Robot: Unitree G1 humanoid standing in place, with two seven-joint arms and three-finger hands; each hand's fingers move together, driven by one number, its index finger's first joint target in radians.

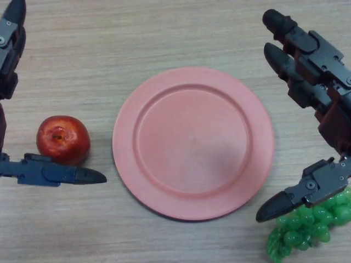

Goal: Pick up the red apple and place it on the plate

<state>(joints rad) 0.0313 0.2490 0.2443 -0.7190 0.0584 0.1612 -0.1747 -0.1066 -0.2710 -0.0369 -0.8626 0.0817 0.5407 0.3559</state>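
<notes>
A red apple (63,139) sits on the wooden table left of a pink plate (258,164), which holds nothing. My left hand (49,173) is at the left edge, open, with its thumb just in front of the apple and its fingers (10,38) behind it; the apple lies between them, not gripped. My right hand (321,93) is open over the table to the right of the plate, its thumb (299,196) near the plate's lower right rim.
A bunch of green plastic grapes (307,227) lies at the lower right, partly under my right thumb. The wooden table (164,33) extends behind the plate.
</notes>
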